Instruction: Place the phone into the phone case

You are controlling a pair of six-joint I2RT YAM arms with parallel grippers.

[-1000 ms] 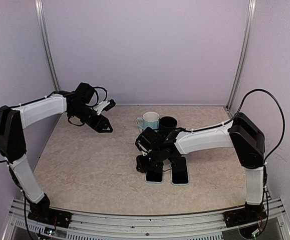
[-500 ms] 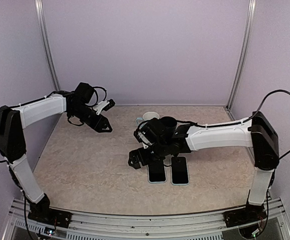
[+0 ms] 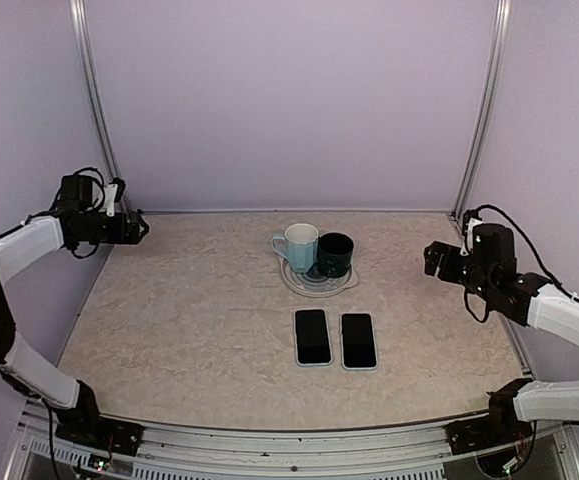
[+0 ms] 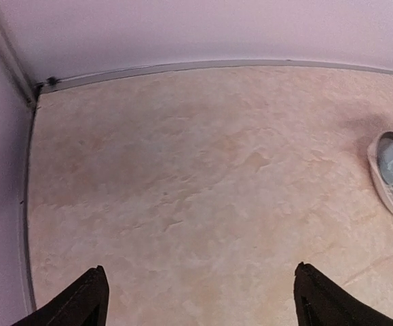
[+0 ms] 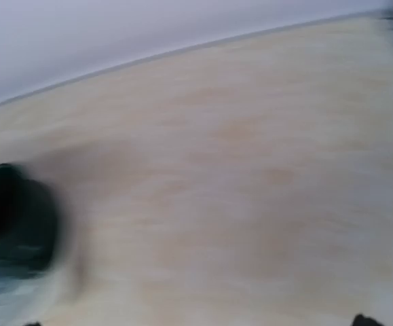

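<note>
the left slab (image 3: 312,336) and the right slab (image 3: 359,340), phone and phone case though i cannot tell which is which, lie flat just beside each other on the bench (image 3: 189,320), near the plate (image 3: 314,286) carrying a light blue mug (image 3: 298,243) and a dark mug (image 3: 335,254). any branding on them is too small to read. my left arm (image 3: 29,240) hangs by the left wall with its jaws spread wide, and my right arm (image 3: 569,315) by the right wall, jaws spread too.

Left phone (image 3: 312,337), black-faced with a pale rim, lies flat, face up; right phone (image 3: 359,341) lies parallel, just beside it.
</note>
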